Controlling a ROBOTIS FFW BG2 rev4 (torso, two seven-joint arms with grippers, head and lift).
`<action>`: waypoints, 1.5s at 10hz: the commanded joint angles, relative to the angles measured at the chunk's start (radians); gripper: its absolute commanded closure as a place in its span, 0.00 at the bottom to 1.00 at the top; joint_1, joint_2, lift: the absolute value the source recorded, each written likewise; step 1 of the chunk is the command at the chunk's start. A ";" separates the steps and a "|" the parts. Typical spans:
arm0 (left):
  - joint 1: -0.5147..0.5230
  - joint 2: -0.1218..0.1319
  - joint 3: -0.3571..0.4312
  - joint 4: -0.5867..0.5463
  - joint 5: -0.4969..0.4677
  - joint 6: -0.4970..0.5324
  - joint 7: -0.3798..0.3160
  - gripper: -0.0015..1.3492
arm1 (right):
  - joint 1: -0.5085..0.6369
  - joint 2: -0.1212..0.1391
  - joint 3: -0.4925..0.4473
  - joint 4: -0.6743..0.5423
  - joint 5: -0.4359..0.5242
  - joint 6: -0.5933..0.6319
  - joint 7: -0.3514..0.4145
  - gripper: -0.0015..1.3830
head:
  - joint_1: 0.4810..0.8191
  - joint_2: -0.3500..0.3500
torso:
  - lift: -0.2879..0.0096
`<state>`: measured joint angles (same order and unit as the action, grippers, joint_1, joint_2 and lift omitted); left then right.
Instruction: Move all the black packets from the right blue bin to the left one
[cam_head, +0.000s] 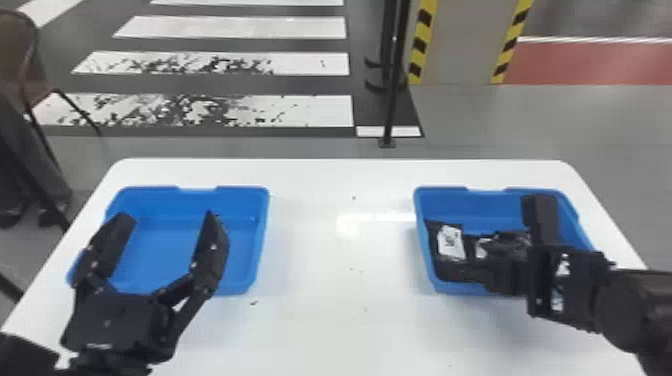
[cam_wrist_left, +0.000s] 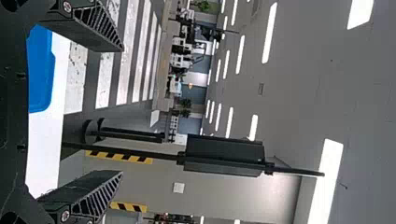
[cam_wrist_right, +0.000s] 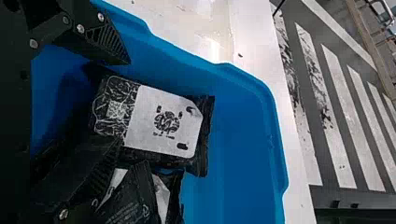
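Head view: one left gripper (cam_head: 168, 217), above the left blue bin (cam_head: 192, 201), its two jaws spread well apart with nothing between them. One right gripper (cam_head: 490, 235), at the right blue bin (cam_head: 492, 202), jaws also parted. Black packets (cam_head: 505, 241), inside that right bin; the one with the white label (cam_head: 450, 242) lies by the wall nearer the left bin. One white table (cam_head: 340, 310), under both bins.

Left wrist view: your left gripper (cam_wrist_left: 122, 111), jaws released. Part of the left bin, beside the upper jaw as shown; striped floor and a black post (cam_wrist_left: 121, 150) beyond.

Right wrist view: your right gripper (cam_wrist_right: 124, 102), jaws released, down among the packets. The labelled packet reaches out past the fingertips; another packet (cam_wrist_right: 133, 196) lies just beside it.
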<state>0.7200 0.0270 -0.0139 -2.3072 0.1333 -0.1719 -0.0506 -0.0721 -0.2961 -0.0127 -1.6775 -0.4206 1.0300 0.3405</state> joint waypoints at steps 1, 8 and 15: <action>-0.001 0.001 0.000 0.004 0.002 -0.002 0.000 0.07 | -0.014 -0.002 0.001 0.039 -0.040 -0.004 0.000 0.35 | 0.63 0.50 | 0.50; -0.003 -0.001 0.004 0.011 0.012 -0.010 -0.006 0.07 | -0.002 0.000 0.035 -0.012 -0.058 -0.124 0.011 0.82 | 0.63 0.55 | 0.50; -0.001 0.001 0.008 0.014 0.018 -0.020 -0.009 0.07 | 0.011 0.011 -0.059 -0.339 0.064 0.231 -0.094 0.12 | 0.63 0.50 | 0.50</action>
<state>0.7172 0.0272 -0.0056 -2.2940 0.1515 -0.1915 -0.0596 -0.0474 -0.2828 -0.0703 -2.0323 -0.3612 1.2428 0.2476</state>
